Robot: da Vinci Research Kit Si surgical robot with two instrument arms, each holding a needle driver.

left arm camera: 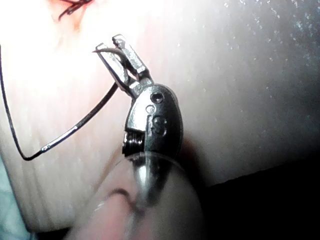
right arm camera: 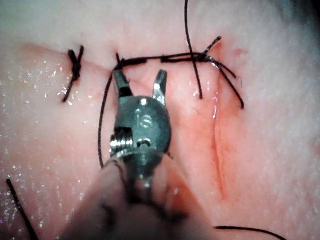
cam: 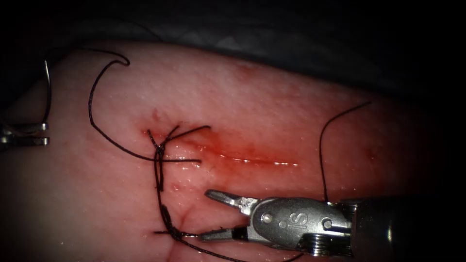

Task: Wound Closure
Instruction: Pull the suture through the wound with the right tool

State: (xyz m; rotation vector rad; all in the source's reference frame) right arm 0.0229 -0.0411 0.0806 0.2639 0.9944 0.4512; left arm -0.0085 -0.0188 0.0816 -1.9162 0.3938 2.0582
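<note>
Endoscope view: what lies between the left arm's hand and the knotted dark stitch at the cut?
Bare pale pork tissue crossed by one loop of thin dark thread; left hand holds the curved steel needle, outside tissue. Right hand holds nothing.

**Tissue and what's lying on it**

I see the tissue (cam: pixel 272 106) as the carrying surface, pale pink w/ a dark drape-like background behind it. The cut (cam: pixel 252 159) runs across its middle, red fluid (cam: pixel 218 145) wet around it. Knotted thread (cam: pixel 159 155) sits at the cut's left end, w/ a second knot below it; strands trail over the surface to the left. Another loose strand lies on the tissue right of the cut
</note>
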